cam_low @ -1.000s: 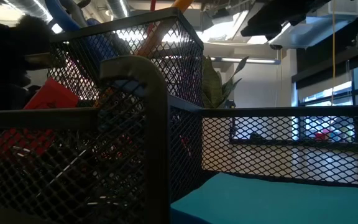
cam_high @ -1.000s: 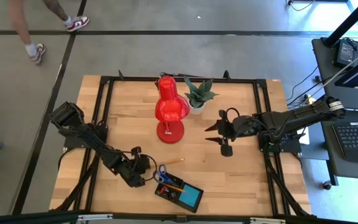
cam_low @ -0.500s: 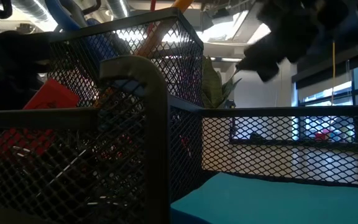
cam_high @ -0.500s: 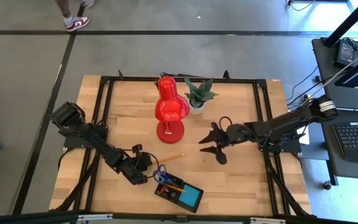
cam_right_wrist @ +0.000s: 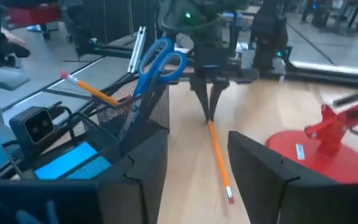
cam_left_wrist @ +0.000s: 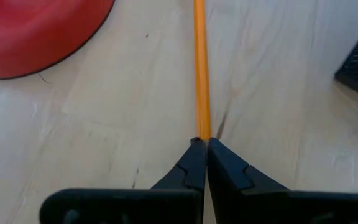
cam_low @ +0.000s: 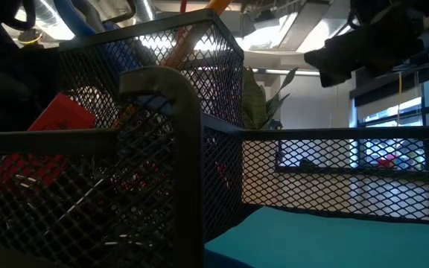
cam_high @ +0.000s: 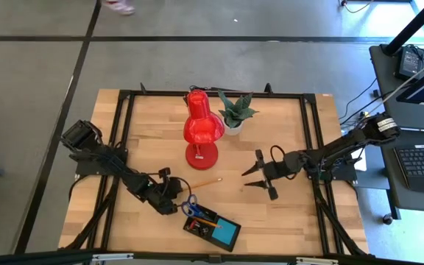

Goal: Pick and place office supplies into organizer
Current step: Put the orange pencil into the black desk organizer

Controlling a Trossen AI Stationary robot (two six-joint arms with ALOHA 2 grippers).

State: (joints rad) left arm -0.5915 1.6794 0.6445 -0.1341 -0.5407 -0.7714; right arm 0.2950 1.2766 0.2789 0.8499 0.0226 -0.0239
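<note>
Near the worktop's front edge, left gripper (cam_left_wrist: 199,144) now pinches the orange pencil (cam_left_wrist: 200,68) beside the organizer (cam_high: 212,228); right gripper (cam_high: 260,174), fingers wide, has come lower; placing comes next.

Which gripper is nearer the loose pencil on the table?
Left. The left gripper is shut on one end of the pencil. The right gripper is open, off its other end, not touching it.
</note>
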